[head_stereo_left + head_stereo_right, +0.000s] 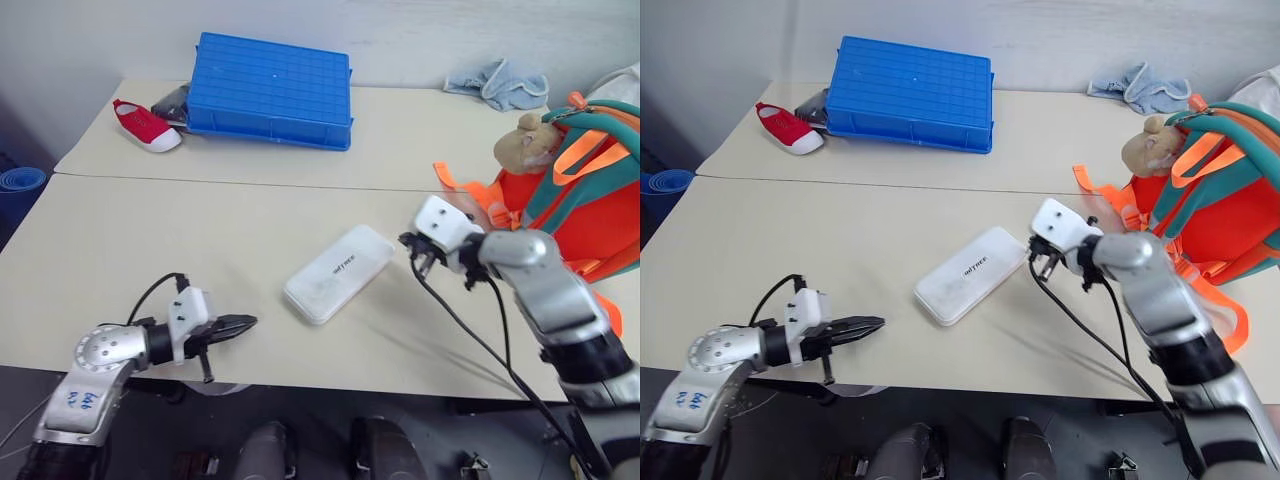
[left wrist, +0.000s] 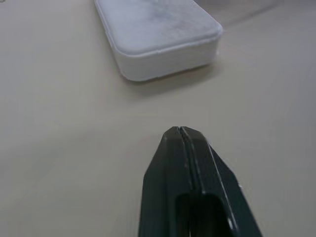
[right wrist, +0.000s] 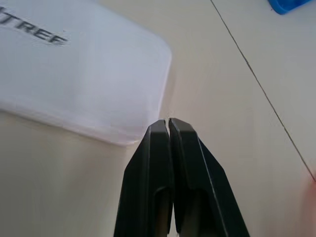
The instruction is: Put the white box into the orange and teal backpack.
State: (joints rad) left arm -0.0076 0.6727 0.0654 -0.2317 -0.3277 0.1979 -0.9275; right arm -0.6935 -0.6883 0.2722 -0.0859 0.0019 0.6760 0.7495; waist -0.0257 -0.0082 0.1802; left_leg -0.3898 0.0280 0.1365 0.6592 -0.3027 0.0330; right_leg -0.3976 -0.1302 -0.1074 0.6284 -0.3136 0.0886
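box: white box [image 1: 338, 273] lies flat on the near table [image 1: 150, 260], slanted, between both arms, nothing touching it
backpack: orange and teal backpack [image 1: 590, 195] stands at table's right end, well right of box
left gripper [image 1: 238, 324]: fingers pressed together, empty, near front edge, short of box's near end
right gripper [image 3: 168, 123]: fingers pressed together, empty, tip just beside box's far corner
handling: looks stiff, light, smooth plastic, likely slippery; too wide across top, best taken across the narrow sides or squeezed end to end by both grippers
room: bare tabletop all round box; blue crate [image 1: 270, 88], red shoe [image 1: 146, 124], cloth [image 1: 500, 82] well behind
edges: front table edge close to box's near end, pushing risks sliding off
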